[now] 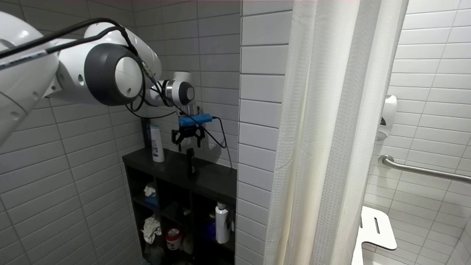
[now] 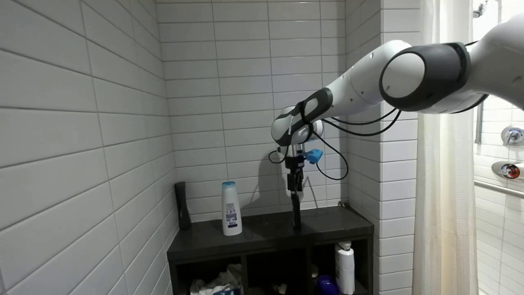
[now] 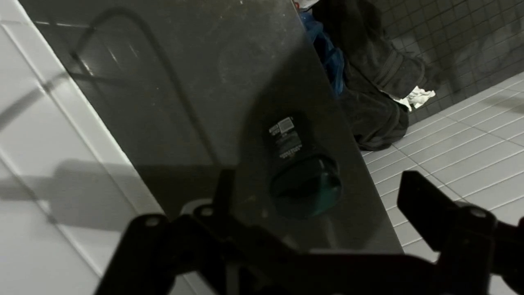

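The tiled walls [image 2: 245, 65] look greyish in the dim corner — bright white beyond the cream curtain [image 1: 320, 140], which hangs in long folds. A black, open-fronted shelf [image 1: 219, 180] stands against them. Past the curtain's edge show a steel bar [image 1: 434, 171], a slotted white seat [image 1: 386, 233] and a wall fixture [image 1: 390, 114]. The floor [image 3: 483, 30] — wrist view — is dark and finely gridded.

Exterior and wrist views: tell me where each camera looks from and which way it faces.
In an exterior view: beside the arm, which enters at picture left; looks down at the shelf, with the curtain at right.
In an exterior view: opposite the tiled wall, facing it beyond the blue-capped bottle; the arm enters at picture right.
Wrist view: behind the open tool, which shows along the bottom; looks down at the dark bottle.
Both exterior views share the arm, tool, shelf and curtain.
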Controlling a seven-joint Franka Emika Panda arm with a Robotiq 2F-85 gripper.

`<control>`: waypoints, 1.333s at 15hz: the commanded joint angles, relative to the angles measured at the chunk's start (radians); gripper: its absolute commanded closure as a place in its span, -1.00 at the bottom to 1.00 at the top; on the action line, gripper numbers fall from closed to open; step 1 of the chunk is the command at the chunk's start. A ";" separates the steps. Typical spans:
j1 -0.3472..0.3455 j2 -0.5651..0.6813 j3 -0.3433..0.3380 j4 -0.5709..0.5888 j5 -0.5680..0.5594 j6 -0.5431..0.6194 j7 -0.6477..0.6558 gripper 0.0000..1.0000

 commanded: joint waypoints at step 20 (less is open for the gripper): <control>-0.020 0.030 -0.002 0.017 0.029 -0.040 -0.075 0.10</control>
